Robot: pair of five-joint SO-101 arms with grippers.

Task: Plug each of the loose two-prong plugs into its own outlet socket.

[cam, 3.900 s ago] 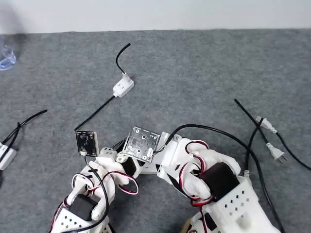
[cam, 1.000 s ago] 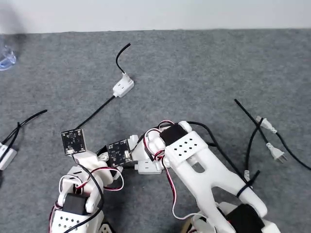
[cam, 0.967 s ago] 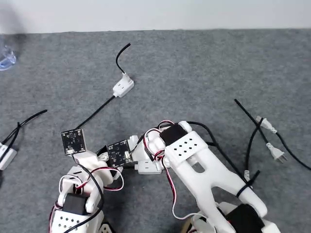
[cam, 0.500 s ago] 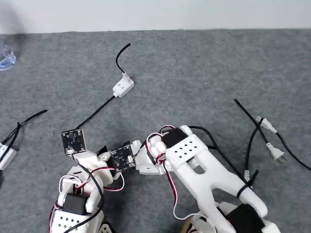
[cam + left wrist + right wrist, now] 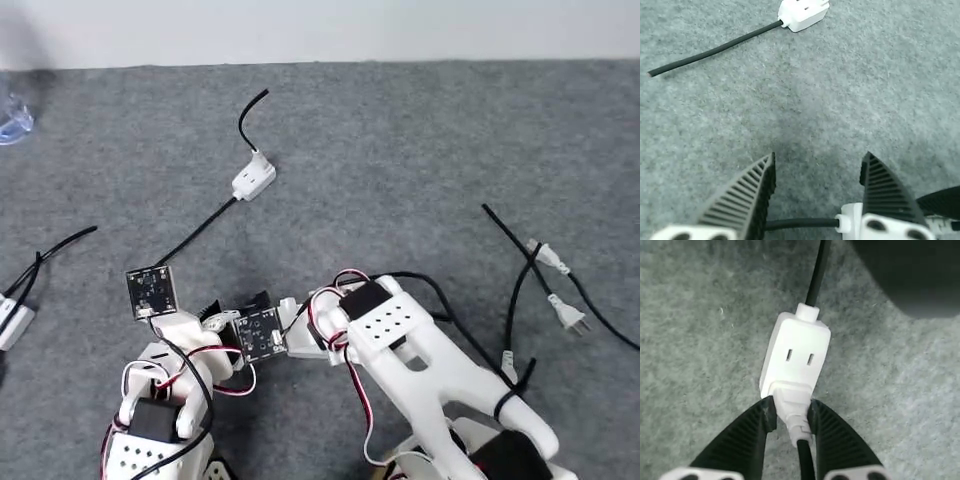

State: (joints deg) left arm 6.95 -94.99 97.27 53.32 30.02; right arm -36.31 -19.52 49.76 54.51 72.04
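My right gripper (image 5: 791,410) is shut on a white two-prong plug (image 5: 790,394) that sits in the end of a white outlet block (image 5: 797,357) lying on the grey carpet. The block's black cord (image 5: 817,270) leads away from it. My left gripper (image 5: 819,159) is open, low over the carpet, and the end of a white block with its cord (image 5: 850,223) lies near the base of its fingers. A second white outlet (image 5: 253,178) lies farther out, also visible as the outlet (image 5: 802,10) ahead of the left gripper. Two loose plugs (image 5: 547,257) (image 5: 568,314) lie at the right.
Black cords (image 5: 515,290) trail across the carpet by the loose plugs. Another white block with cords (image 5: 12,322) lies at the left edge. A clear plastic object (image 5: 12,118) sits at the back left. Both arms crowd the front centre (image 5: 390,330).
Over the last second the right arm's wrist has drawn a little toward the front edge and lower. The left arm has stayed put. Four seconds ago both grippers were higher.
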